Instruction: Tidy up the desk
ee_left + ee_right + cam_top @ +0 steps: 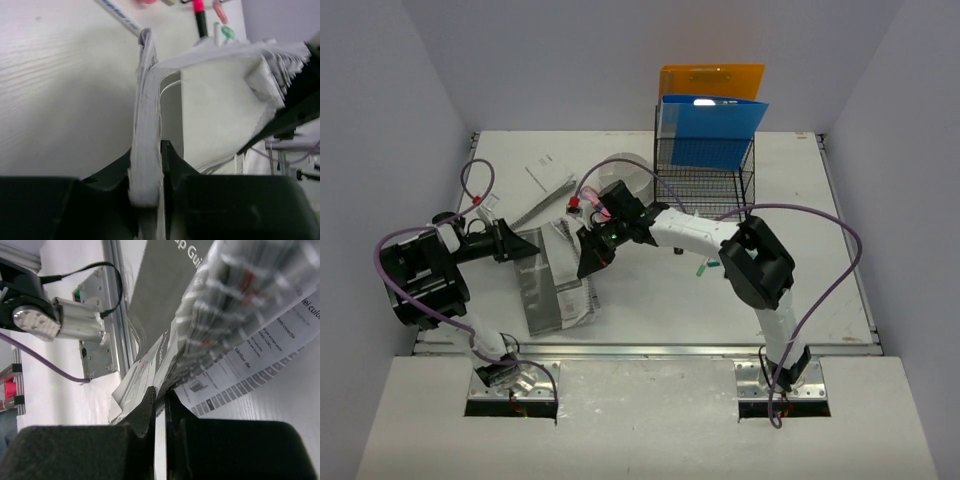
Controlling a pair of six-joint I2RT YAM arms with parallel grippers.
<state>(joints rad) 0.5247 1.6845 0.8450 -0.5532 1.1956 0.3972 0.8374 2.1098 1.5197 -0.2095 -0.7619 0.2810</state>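
Both arms stretch low over the left half of the white desk (pixel 720 310), sharing one thin manual (pixel 558 290). The left pincer (pixel 149 162) is clamped on its folded edge, the right pincer (pixel 160 397) on a page corner. The paper looks light and floppy, possibly loose-leaved, and prone to tearing; holding near the fold seems safest.

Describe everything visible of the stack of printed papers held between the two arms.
The stack of printed papers is a thick sheaf of leaflets: grey cover, white pages with black print, paper by its look. It sits left of centre over the desk, bowed rather than flat, pages fanning apart. The left gripper has its fingers shut on its left edge, the right gripper on its right edge. Whether its near end rests on the desk is unclear.
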